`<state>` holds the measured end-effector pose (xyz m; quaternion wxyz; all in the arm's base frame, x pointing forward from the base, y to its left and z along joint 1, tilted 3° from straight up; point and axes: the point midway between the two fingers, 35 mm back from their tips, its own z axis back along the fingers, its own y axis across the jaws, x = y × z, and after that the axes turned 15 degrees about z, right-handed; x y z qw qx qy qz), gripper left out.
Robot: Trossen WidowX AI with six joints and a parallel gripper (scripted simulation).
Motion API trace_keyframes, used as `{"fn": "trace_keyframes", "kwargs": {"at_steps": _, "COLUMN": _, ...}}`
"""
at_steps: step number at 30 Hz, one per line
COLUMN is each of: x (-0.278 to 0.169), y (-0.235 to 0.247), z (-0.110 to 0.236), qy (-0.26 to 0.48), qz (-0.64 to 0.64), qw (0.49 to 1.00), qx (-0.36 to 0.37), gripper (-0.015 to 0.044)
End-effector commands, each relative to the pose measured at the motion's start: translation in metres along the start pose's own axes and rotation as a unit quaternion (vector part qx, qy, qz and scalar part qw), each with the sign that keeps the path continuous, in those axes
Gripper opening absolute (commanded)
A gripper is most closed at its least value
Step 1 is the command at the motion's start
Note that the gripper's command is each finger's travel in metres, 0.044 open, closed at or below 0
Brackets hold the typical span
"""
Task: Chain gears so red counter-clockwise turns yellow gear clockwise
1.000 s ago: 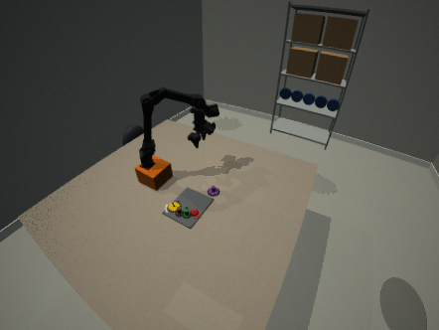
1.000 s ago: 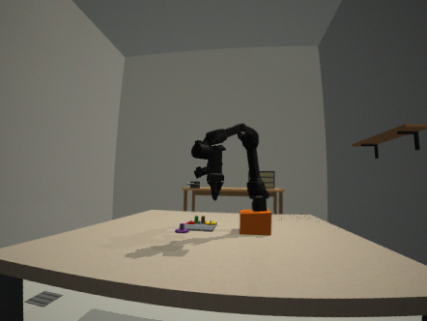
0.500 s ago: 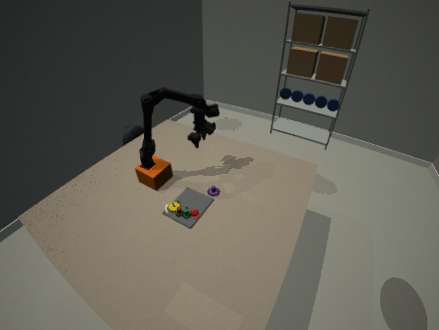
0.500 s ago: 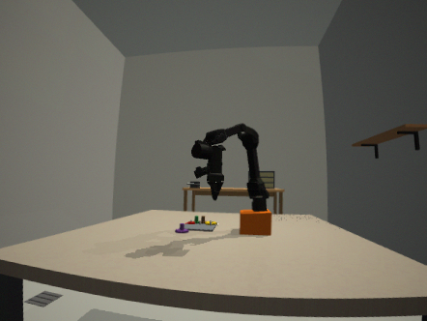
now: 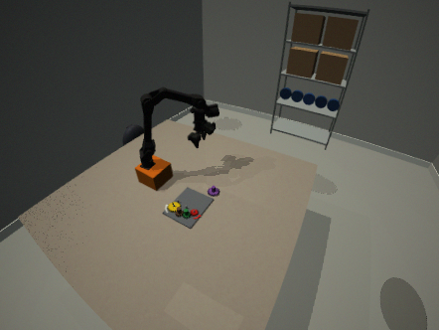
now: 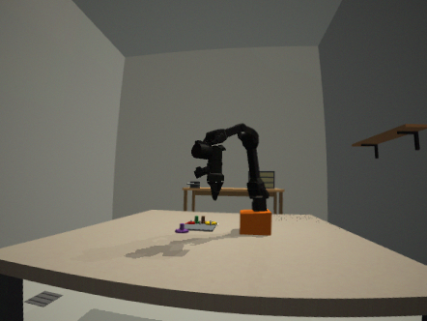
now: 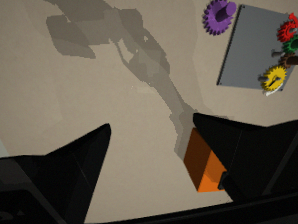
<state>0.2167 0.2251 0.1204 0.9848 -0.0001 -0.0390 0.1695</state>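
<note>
Your jaws stand wide open with nothing between them, high above the desk and away from the grey board. On the board, you have a green gear and a brown gear in a row between the red gear and the yellow gear. The purple gear stands on the desk just beside the board, unused.

The chain looks placed, and two gears in between should turn yellow clockwise. You can't confirm from here that each tooth meshes or that both sit flat. If they do, purple is probably a spare, the gripper is already withdrawn, and only the test turn remains.
</note>
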Motion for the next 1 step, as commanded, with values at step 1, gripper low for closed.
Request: {"fn": "trace_keyframes", "kwargs": {"at_steps": 1, "x": -0.0003, "y": -0.0008, "z": 0.0, "qy": 0.0, "qz": -0.002, "qw": 1.0, "qx": -0.002, "gripper": 0.044}}
